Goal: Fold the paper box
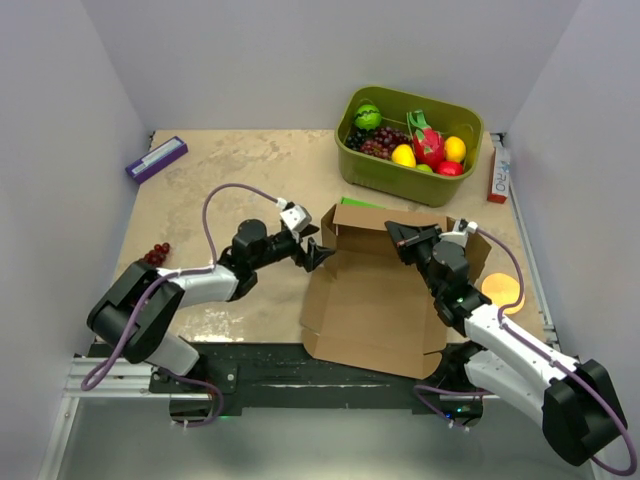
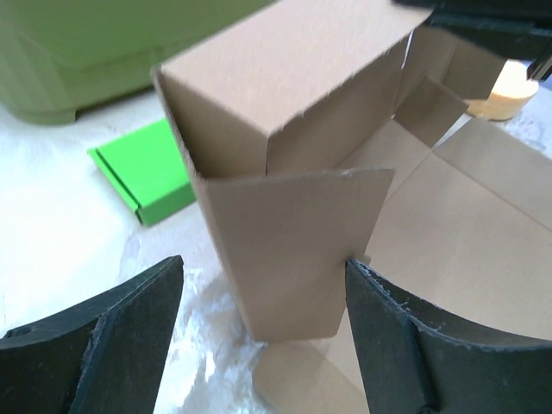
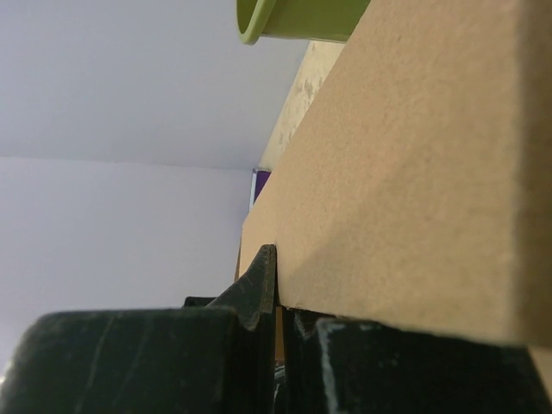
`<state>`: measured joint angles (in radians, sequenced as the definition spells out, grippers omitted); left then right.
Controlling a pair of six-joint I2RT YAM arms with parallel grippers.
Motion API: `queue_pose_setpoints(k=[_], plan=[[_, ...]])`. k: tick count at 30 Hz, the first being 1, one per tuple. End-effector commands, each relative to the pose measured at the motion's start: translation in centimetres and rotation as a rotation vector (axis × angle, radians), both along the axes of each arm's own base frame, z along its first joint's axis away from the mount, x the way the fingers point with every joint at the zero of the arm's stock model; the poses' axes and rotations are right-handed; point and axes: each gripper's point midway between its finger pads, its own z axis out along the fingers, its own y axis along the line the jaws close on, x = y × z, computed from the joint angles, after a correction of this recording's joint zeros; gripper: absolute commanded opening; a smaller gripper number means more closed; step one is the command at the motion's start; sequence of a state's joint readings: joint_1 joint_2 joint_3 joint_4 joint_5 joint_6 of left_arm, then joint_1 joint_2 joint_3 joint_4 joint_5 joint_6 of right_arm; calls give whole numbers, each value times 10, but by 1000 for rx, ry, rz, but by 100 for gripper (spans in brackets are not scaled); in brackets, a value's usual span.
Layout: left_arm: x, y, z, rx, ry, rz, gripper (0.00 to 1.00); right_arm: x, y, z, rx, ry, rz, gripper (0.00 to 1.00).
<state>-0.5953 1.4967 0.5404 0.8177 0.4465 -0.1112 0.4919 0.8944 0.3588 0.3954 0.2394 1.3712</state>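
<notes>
Print on red-and-white carton [image 1: 498, 172] at right table edge: too small to read. Plain brown paper box [image 1: 372, 305] at near centre of table [image 1: 230, 190], rear wall and left flap raised. Right gripper [image 1: 400, 238] clamped on rear wall's top edge. Left gripper [image 1: 320, 256] spread wide, straddling left flap, nothing held. Beyond box: flat green box [image 2: 145, 177], green bin [image 1: 380, 172] of fruit. Purple box [image 1: 156, 158] far left; grapes [image 1: 158, 252] beside left arm; orange disc [image 1: 502, 290] right of box.

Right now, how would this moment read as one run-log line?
step: folding plain brown cardboard box | left end effector: open around upright corner flap | right end effector: shut on rear wall
</notes>
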Motion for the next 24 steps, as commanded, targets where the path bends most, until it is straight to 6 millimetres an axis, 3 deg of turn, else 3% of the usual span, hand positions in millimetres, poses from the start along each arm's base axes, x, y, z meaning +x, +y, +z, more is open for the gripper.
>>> queue_pose_setpoints(k=[1, 15, 24], plan=[[10, -12, 19, -26, -61, -44, 78, -6, 2, -25, -119, 67, 41, 0], [32, -17, -1, 4, -44, 17, 69, -6, 1, -13, -116, 51, 34, 0], [35, -30, -10, 101, -81, 88, 63, -5, 7, -9, -62, 68, 51, 0]])
